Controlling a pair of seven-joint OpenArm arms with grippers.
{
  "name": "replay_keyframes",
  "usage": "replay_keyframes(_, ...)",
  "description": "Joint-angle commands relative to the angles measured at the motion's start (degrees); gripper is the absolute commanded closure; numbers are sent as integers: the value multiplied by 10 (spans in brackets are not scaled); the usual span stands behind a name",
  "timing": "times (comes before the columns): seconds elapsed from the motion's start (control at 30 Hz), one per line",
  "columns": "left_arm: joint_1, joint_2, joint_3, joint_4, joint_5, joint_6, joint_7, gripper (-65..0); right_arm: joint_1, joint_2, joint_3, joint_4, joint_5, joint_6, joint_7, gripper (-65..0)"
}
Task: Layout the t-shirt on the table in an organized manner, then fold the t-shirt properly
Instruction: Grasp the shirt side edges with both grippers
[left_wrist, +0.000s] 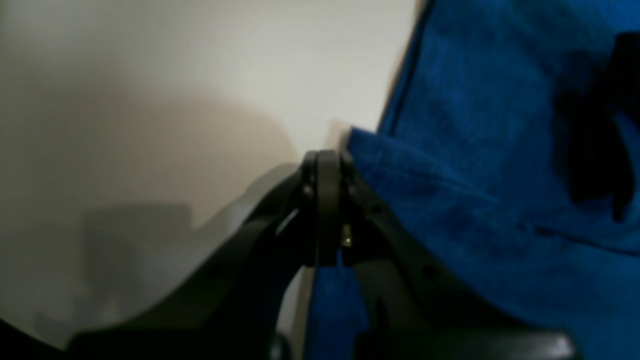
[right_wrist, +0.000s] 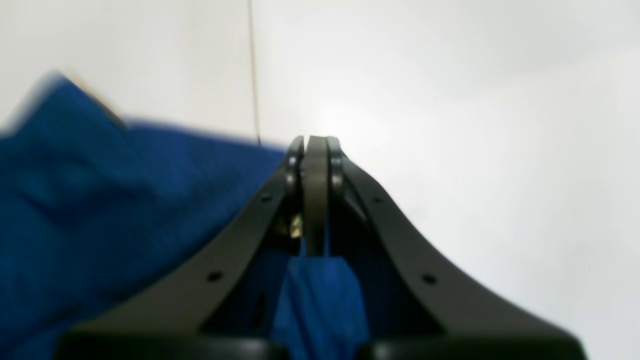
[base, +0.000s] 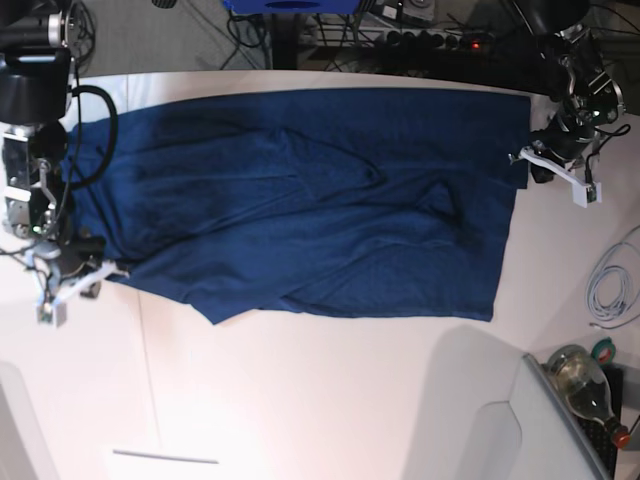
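The dark navy t-shirt (base: 300, 200) lies spread wide across the white table (base: 300, 400), with wrinkles and a fold near its middle. My left gripper (base: 530, 160) is at the shirt's right edge in the base view. In the left wrist view it (left_wrist: 327, 160) is shut, with blue cloth (left_wrist: 500, 175) pinched between the fingers. My right gripper (base: 100, 268) is at the shirt's lower left corner. In the right wrist view it (right_wrist: 316, 142) is shut, with blue cloth (right_wrist: 100, 210) caught between the fingers. The table's thin dark seam (right_wrist: 252, 75) runs behind it.
A glass bottle (base: 585, 375) and a coiled white cable (base: 605, 285) lie off the table's right edge. A grey curved shadow lies at the bottom right. Cables and a power strip (base: 420, 40) run behind the far edge.
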Motion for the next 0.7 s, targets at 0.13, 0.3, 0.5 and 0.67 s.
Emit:
replay_keyframes(0.13, 56, 19, -1, 80, -98, -3, 40, 0, 42, 0, -14, 8, 1, 5, -29, -171)
replay_keyframes(0.3, 74, 26, 5, 86, -125, 0, 42, 0, 92, 3, -51, -78, 1, 5, -45, -410)
replay_keyframes(0.5, 38, 22, 1, 14, -41, -2, 39, 0, 156, 2, -65, -199, 1, 6, -27, -419)
replay_keyframes(0.67, 21, 7, 2, -19, -23, -2, -8, 0, 157, 2, -65, -202, 1, 6, -11, -419)
